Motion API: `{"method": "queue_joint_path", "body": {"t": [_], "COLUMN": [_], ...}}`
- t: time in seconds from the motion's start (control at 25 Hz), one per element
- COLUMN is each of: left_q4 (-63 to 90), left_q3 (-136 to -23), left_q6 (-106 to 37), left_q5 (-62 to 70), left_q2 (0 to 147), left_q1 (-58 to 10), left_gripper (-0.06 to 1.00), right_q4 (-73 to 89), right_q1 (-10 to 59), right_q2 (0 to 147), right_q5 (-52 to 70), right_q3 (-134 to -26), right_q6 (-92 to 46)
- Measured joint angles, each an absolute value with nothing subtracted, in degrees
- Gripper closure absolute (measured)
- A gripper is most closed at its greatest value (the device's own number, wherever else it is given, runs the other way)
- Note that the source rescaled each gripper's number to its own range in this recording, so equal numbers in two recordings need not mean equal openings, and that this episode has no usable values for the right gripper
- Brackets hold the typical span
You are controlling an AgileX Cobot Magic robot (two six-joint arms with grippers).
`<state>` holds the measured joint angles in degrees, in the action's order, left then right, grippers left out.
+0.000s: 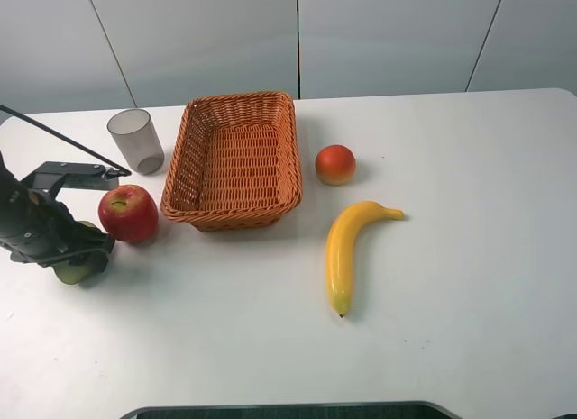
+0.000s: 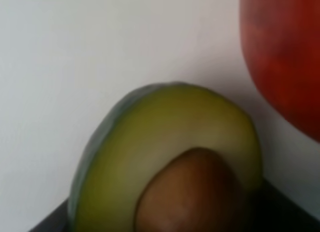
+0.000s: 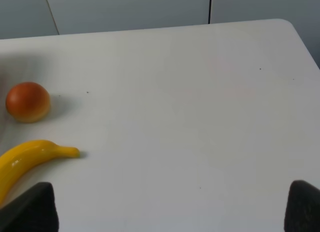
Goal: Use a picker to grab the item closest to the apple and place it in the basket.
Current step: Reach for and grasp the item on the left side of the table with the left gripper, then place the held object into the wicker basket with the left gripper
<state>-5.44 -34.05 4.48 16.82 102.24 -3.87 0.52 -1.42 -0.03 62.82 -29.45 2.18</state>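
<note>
The red apple (image 1: 128, 213) sits left of the wicker basket (image 1: 236, 108); its red side fills a corner of the left wrist view (image 2: 285, 57). Right beside it lies an avocado half (image 1: 76, 271), cut face and brown pit (image 2: 190, 192) showing, the item nearest the apple. My left gripper (image 1: 81, 253) is down over the avocado half (image 2: 170, 127), with dark fingers (image 2: 50, 219) pressed against both of its sides, shut on it. The right gripper (image 3: 170, 209) hangs open over bare table, far from the fruit.
A grey translucent cup (image 1: 136, 141) stands behind the apple. To the basket's right lie an orange-red round fruit (image 1: 335, 164) and a banana (image 1: 350, 248); both also show in the right wrist view, the fruit (image 3: 28, 102) and the banana (image 3: 30, 159).
</note>
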Motion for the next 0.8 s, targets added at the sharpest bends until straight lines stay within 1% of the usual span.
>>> {"method": "queue_joint_path", "body": {"t": [0.8], "left_q4": [-5.1], "left_q3": [-34.2], "left_q6": [4.5], "left_q5": [17.0], "left_q2": [102.5], "left_q1": [-3.9], "left_gripper": [0.92], "right_q4": [0.5], "right_q1": [-1.4], "right_q2": [0.0], "right_q5": [62.8], "right_q3": [-29.5], "right_q6": [2.2]}}
